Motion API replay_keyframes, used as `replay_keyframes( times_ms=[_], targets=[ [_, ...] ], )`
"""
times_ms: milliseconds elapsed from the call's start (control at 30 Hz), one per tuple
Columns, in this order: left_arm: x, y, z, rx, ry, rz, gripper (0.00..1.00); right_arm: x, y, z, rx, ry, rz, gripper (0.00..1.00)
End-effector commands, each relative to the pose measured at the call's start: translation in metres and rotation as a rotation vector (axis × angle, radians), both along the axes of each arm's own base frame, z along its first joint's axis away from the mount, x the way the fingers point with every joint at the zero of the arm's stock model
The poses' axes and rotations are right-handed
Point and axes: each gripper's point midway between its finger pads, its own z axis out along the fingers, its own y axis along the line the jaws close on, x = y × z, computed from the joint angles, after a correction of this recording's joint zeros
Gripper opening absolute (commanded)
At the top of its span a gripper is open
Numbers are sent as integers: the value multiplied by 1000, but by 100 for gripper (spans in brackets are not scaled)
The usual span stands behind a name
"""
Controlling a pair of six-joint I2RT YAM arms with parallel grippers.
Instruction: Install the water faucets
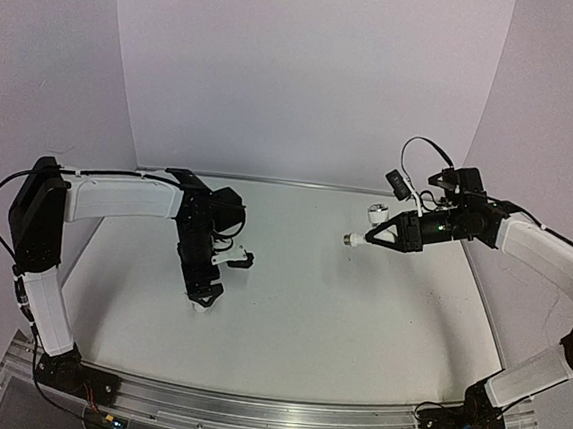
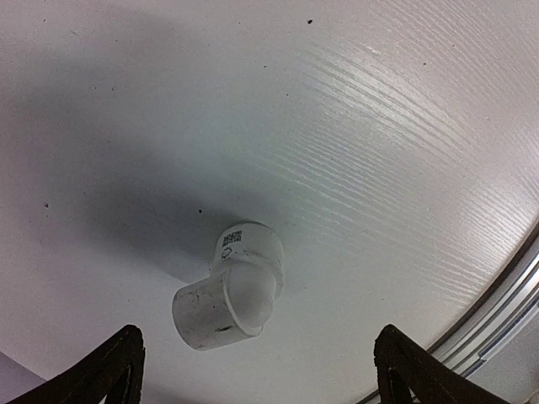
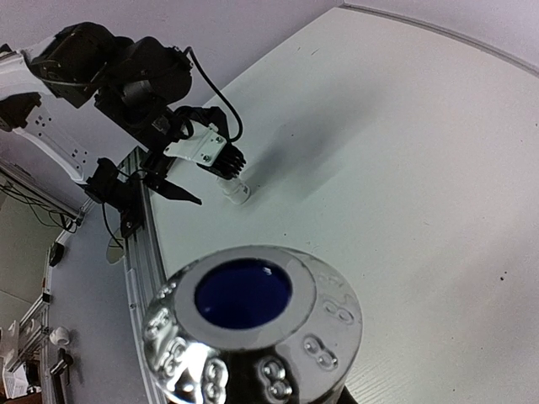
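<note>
A short white elbow fitting [image 2: 229, 286] lies on the white table, its open end turned toward the lower left. My left gripper [image 2: 261, 374] hangs just over it, open, one black fingertip [image 2: 118, 366] on each side and neither touching it. From above, the left gripper [image 1: 202, 295] points straight down at the fitting [image 1: 199, 306]. My right gripper [image 1: 373, 240] is raised over the right half of the table and shut on the water faucet [image 1: 365, 231], which juts left. The faucet's shiny knob with a blue centre [image 3: 253, 324] fills the bottom of the right wrist view and hides the fingers.
An aluminium rail [image 1: 269, 414] runs along the table's near edge, close to the fitting on the right in the left wrist view, where the rail [image 2: 505, 307] shows. White walls close off the back and both sides. The left arm [image 3: 126, 76] appears in the right wrist view.
</note>
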Motion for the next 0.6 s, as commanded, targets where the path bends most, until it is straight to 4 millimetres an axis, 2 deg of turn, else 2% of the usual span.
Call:
replay_keyframes(
  times_ms=[0,233,567],
  targets=[
    [4,-10,9,-59,-38,-166,94,1,5,6,25,-27,28,0],
    [3,-3,-12,-11,-27,-236,93,0,5,6,25,-26,29,0],
    [2,14,-43,75,-25,-286,83,-1,7,6,35,-16,41,0]
  ],
)
